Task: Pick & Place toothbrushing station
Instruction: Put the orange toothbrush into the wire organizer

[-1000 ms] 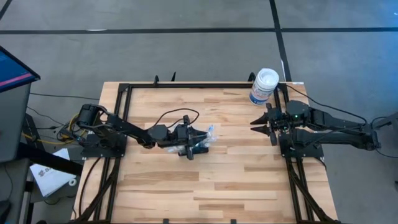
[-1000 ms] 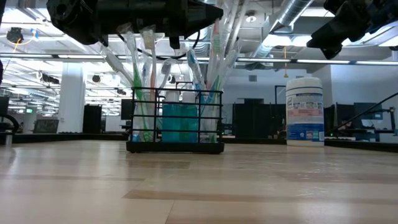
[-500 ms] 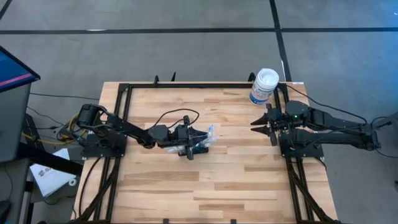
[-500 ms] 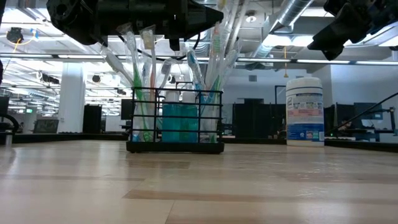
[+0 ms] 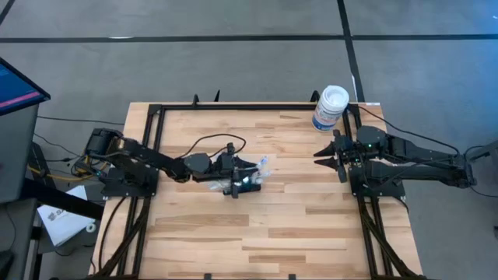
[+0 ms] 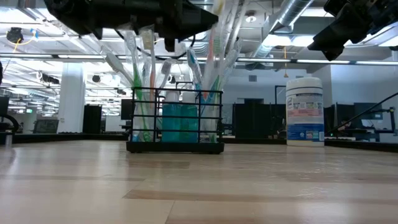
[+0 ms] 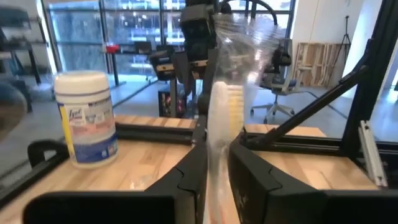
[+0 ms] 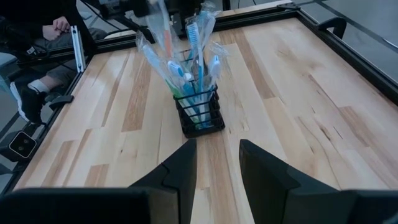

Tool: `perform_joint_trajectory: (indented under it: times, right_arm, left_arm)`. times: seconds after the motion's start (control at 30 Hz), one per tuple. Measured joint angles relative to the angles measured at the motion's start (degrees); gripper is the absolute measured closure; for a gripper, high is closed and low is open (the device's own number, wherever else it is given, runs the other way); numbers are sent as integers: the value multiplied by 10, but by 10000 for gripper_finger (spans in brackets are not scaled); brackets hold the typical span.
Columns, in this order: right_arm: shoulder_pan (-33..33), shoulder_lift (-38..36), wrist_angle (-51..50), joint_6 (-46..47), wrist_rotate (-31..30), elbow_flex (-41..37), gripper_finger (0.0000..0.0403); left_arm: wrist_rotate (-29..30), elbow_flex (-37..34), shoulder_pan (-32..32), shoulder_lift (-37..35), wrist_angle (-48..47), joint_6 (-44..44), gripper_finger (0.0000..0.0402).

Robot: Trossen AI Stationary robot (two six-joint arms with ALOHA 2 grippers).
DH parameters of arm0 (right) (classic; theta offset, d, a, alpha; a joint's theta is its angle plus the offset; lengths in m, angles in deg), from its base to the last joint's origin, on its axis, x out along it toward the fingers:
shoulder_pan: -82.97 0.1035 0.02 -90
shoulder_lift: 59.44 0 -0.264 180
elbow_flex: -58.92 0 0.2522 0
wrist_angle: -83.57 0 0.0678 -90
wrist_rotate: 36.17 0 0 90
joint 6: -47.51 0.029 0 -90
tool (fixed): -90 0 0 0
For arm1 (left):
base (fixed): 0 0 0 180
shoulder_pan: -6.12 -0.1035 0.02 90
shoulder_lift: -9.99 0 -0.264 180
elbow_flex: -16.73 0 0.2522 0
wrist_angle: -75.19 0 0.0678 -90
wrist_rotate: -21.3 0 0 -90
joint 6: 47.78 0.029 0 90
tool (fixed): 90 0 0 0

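A: Where do we find the holder (image 5: 243, 183)?
B: Centre-left of the high view, upright on the table (image 5: 272, 225), toothbrushes (image 6: 146, 74) standing in it.
A: Left gripper (image 5: 237, 173)?
B: We see it over the brush tops, a wrapped brush (image 7: 219, 118) between its fingers; grip or gap, we cannot tell.
A: Right gripper (image 5: 322, 155)?
B: At right, below the canister (image 5: 330, 107), jaws parted, empty.

The black wire holder (image 6: 175, 121) holds teal tubes (image 6: 180, 122); the white canister (image 6: 304, 111) wears a yellow-blue label.
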Motion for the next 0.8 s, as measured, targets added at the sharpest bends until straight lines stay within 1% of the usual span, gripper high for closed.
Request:
perform_joint_trajectory:
  times: [0.1, 0.2, 0.5, 0.67, 0.8]
  right_arm:
    - [0, 0, 1, 0, 0, 0, 292]
    - [0, 0, 1, 0, 0, 0, 292]
    - [0, 0, 1, 0, 0, 0, 292]
    - [0, 0, 0, 0, 0, 0, 292]
    - [0, 0, 0, 0, 0, 0, 292]
  left_arm:
    - [-4, 0, 2, -24, -24, -12, 330]
    - [-6, 0, 4, -25, -35, -12, 318]
    - [-6, -8, 3, -25, -41, -11, 313]
    - [-7, -8, 4, -25, -48, -12, 296]
    - [-36, -8, 5, -25, -52, -12, 271]
